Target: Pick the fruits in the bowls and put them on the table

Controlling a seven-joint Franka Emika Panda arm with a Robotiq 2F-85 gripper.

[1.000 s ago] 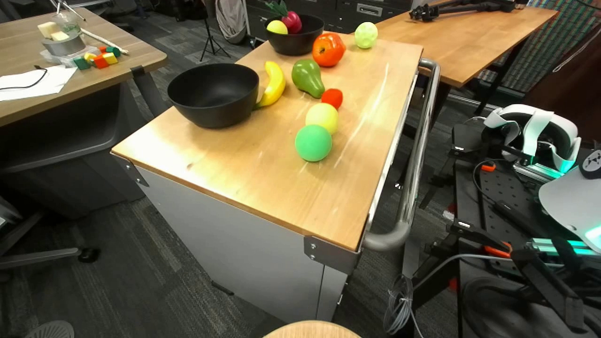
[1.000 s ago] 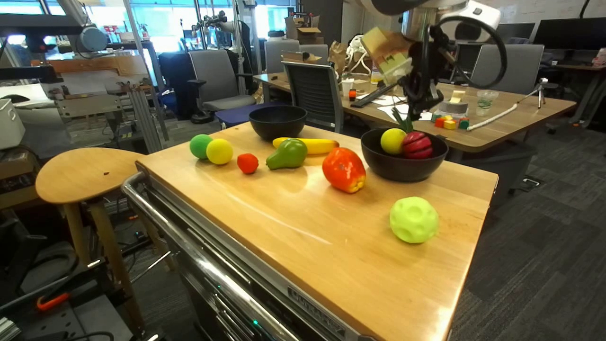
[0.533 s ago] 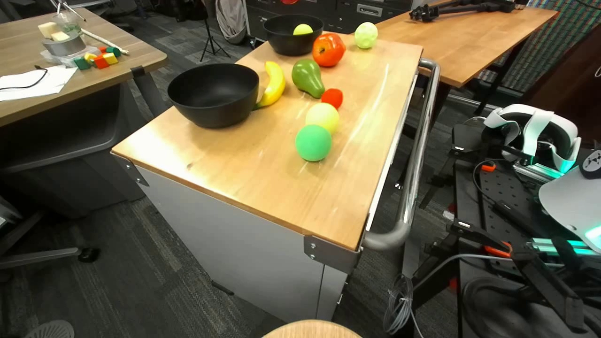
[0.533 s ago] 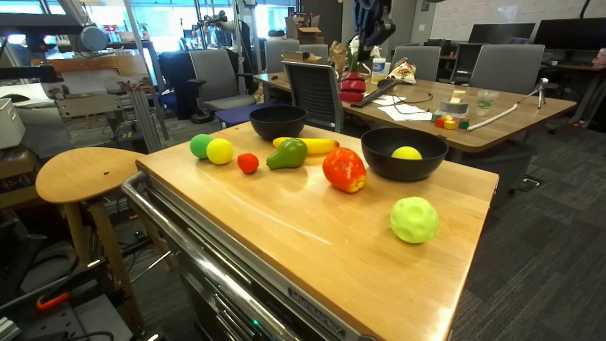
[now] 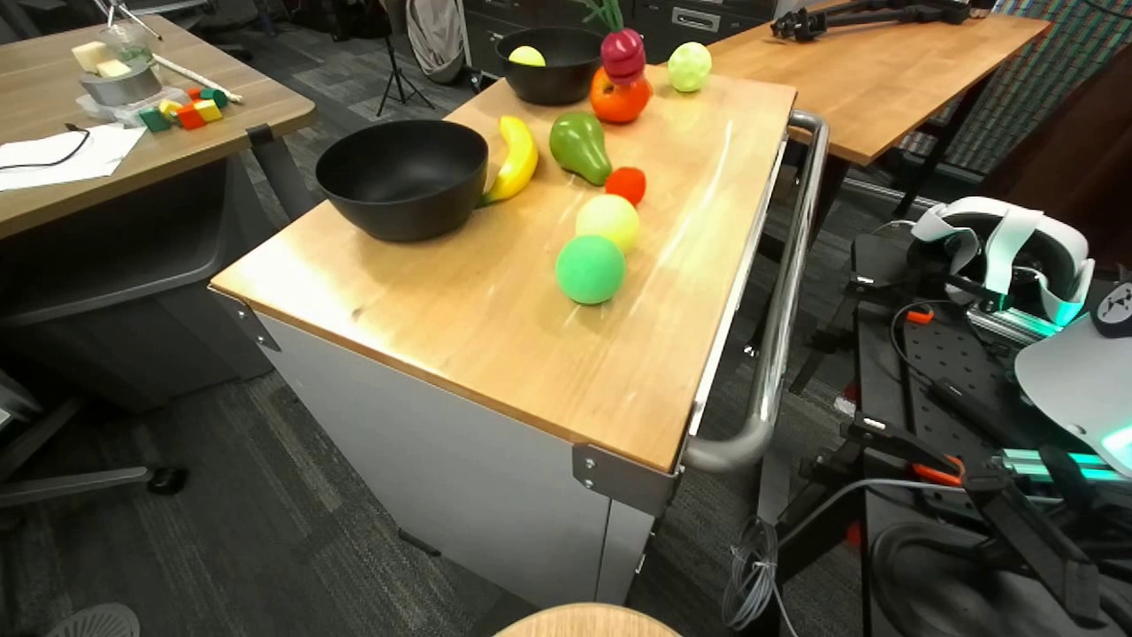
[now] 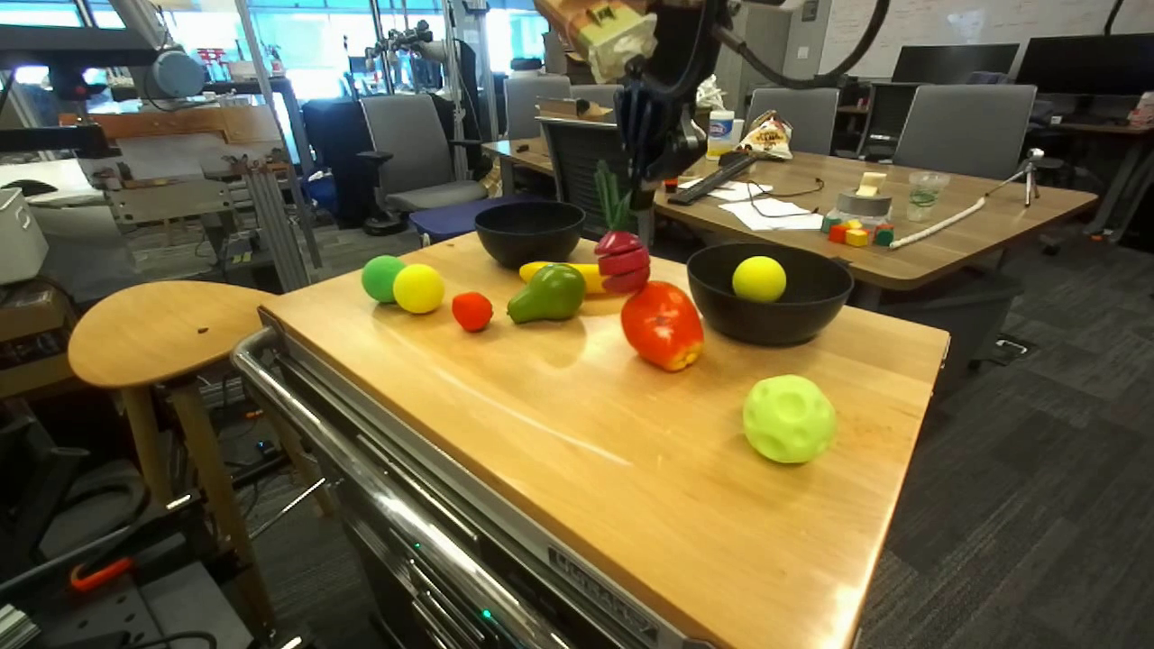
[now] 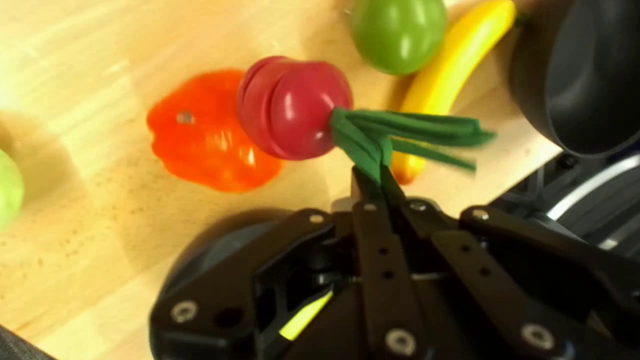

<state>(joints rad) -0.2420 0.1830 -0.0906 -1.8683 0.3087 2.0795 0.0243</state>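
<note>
My gripper [image 7: 378, 181] is clamped on the green leaves [image 7: 415, 125] of the leafy red fruit [image 7: 300, 109], tips pinched together on one strand. In both exterior views those leaves point upward and the round body hangs beneath, the long axis near upright with a slight lean. I have it over the table [image 5: 478, 327], outside one black bowl [image 6: 771, 326], which holds a yellow ball [image 6: 759, 278], and outside the other black bowl [image 5: 402, 217]. Close by, the orange-red fruit [image 6: 663, 326] lies slantwise, yellowish end low; the two overlap in the wrist view, so I can't quite tell whether they touch. Near them the banana [image 7: 445, 75] lies with its green stem toward the other black bowl. Next to it the pear [image 6: 552, 293] is on its side, narrow end pointing at the small red fruit [image 6: 471, 311]. Farther along, a second yellow ball [image 5: 608, 219] and the green ball [image 5: 591, 271] sit side by side; the pale green ball [image 6: 790, 419] is well apart.
</note>
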